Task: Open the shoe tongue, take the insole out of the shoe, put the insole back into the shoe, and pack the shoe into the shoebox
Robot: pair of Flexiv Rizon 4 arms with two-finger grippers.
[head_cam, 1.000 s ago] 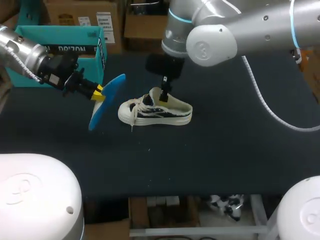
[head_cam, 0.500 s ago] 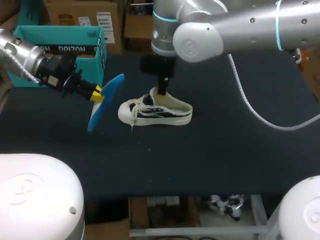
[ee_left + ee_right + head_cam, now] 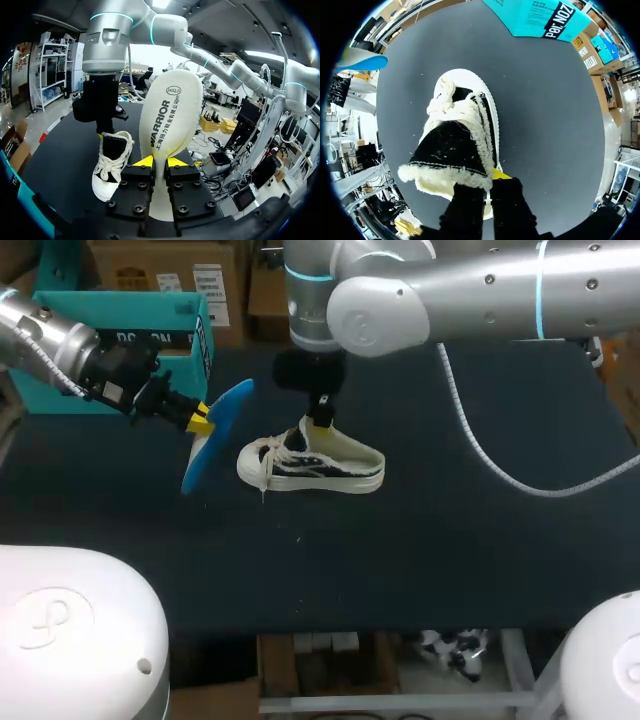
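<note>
A white and black sneaker [image 3: 312, 464] lies on its sole on the dark table, toe to the left. My right gripper [image 3: 320, 421] stands over its opening, shut on the upper edge of the fuzzy black tongue [image 3: 451, 149], which is pulled upright. The right gripper [image 3: 487, 184] shows one yellow tip beside the tongue, with the shoe [image 3: 470, 97] below it. Left of the shoe, my left gripper [image 3: 200, 420] is shut on the insole [image 3: 216, 432], held in the air with its blue face up. In the left wrist view the insole [image 3: 171, 117] rises from the left gripper [image 3: 160, 162], the shoe [image 3: 112, 165] beyond.
The teal shoebox [image 3: 120, 325] stands at the back left of the table, behind my left arm; it also shows ahead of the shoe [image 3: 545, 17]. Bare dark table stretches in front of and to the right of the sneaker.
The right gripper's fingers have closed on the tongue, and that arm's upper links swung left. My left gripper stayed nearly in place with the insole.
</note>
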